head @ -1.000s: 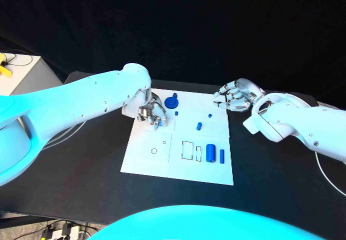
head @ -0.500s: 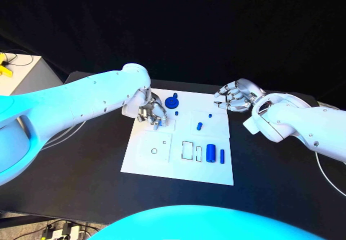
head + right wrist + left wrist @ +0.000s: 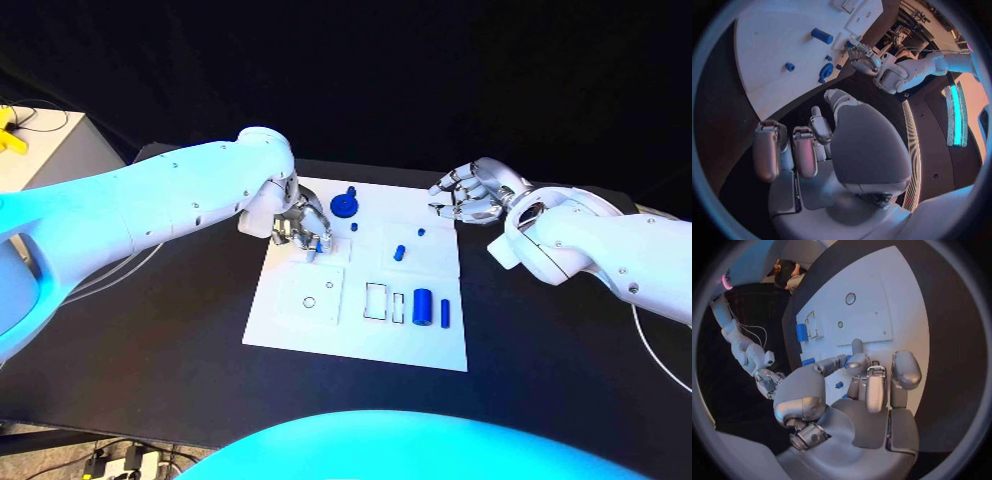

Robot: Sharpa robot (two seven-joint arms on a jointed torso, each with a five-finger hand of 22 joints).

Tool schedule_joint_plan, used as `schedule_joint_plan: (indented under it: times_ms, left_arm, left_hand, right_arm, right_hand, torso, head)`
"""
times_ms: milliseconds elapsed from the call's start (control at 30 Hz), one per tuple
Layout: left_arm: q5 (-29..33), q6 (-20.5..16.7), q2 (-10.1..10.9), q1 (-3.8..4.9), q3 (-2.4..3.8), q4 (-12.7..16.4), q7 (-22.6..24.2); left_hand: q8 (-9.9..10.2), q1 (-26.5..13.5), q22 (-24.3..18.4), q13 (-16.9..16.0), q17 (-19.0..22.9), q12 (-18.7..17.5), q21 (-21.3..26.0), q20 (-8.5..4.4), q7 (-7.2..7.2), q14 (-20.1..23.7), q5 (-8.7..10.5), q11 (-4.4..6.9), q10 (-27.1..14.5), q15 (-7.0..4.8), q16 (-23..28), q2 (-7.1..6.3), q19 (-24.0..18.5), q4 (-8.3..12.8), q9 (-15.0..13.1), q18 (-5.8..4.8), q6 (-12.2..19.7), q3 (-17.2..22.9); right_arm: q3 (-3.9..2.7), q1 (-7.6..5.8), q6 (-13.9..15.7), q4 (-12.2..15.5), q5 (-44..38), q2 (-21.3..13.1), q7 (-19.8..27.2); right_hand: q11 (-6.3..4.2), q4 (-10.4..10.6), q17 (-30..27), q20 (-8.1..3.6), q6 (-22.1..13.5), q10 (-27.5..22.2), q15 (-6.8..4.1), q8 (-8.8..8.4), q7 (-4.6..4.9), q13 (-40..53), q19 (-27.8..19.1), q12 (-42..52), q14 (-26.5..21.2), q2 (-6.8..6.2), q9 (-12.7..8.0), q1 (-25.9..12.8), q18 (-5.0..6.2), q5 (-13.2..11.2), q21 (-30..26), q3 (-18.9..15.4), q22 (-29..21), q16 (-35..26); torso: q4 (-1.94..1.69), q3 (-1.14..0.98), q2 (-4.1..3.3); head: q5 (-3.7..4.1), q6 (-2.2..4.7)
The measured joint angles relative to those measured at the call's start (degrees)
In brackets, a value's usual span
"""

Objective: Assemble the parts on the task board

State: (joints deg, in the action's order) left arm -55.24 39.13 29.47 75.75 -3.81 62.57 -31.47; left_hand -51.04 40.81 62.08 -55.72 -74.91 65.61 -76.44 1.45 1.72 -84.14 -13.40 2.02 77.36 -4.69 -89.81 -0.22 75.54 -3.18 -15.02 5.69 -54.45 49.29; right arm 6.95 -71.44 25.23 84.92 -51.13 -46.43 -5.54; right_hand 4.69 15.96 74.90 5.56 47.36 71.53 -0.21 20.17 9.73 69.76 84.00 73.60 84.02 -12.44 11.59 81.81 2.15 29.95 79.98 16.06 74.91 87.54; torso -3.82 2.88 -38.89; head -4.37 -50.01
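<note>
Your left hand (image 3: 300,228) has barely shifted over the task board's (image 3: 296,325) ten o'clock corner; whether its curled fingers hold anything, you cannot tell. Your right hand (image 3: 469,190), fingers curled empty, stays off the one o'clock corner. The blue parts (image 3: 421,305) lie unassembled.

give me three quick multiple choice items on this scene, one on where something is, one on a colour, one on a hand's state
1. Where is the left hand?
A. over the task board's far left part
B. off the table
C. touching the right hand

2. What colour is the large cylinder lying on the board?
A. red
B. blue
C. yellow

3. What does the right hand hold?
A. the cylinder
B. the round knobbed part
C. nothing

Answers: 1 A, the head view shows it above the board's far left area. 2 B, it is plainly blue. 3 C, it sits off the board's far right corner with nothing in its curled fingers.
</note>
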Motion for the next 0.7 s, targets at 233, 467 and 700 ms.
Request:
schedule_joint_plan:
  times_ms: [233,467,700]
  left_arm:
    - [0.8,0.3,1.3,0.74,0.69,1.8,0.0]
    - [2.0,0.9,1.9,1.09,1.07,2.5,0.0]
    - [3.1,1.6,2.1,1.29,1.2,2.5,0.0]
  left_hand:
    - [0.0,0.0,-0.4,0.2,0.0,-0.2,0.2,0.21,0.0,0.0,0.06,0.0,0.0,0.0,0.0,0.0,-0.2,0.0,0.0,0.0,0.0,0.0]
    - [0.0,0.0,-0.7,0.5,0.0,-0.4,0.5,-0.02,0.01,0.0,0.08,0.02,-0.4,0.0,0.2,0.0,-0.4,0.0,0.1,0.0,0.0,0.0]
    - [0.0,0.7,-0.9,0.8,0.0,-0.8,0.5,0.18,0.02,0.0,0.33,-0.1,-0.5,0.0,0.2,-0.72,-0.6,-0.3,0.1,0.0,0.0,0.3]
  right_arm:
    - [0.02,0.04,-0.1,0.0,0.0,-0.1,0.0]
    - [0.03,0.08,-0.2,-0.1,0.0,-0.1,0.0]
    - [0.05,0.12,-0.3,0.0,0.0,-0.2,0.0]
  right_hand:
    - [0.0,0.0,0.0,0.0,0.0,0.0,0.0,0.0,0.0,0.0,0.0,0.0,0.0,0.0,0.0,0.0,0.0,0.0,0.0,0.0,0.0,0.0]
    - [0.0,0.0,0.0,0.0,0.0,0.0,0.0,0.0,0.0,0.0,0.0,0.0,0.0,0.0,0.0,0.0,0.0,0.0,0.0,0.0,0.0,0.0]
    - [0.0,0.0,0.0,0.0,0.0,0.0,0.0,0.0,0.0,0.0,0.0,0.0,0.0,-0.3,0.0,-0.3,0.0,0.2,0.0,0.3,0.0,0.0]
  torso:
    - [0.03,0.05,0.01]
    - [0.07,0.06,-0.08]
    - [0.1,0.04,-0.12]
  head:
    - [-0.14,0.0]
    - [-0.19,0.0]
    - [-0.29,0.0]
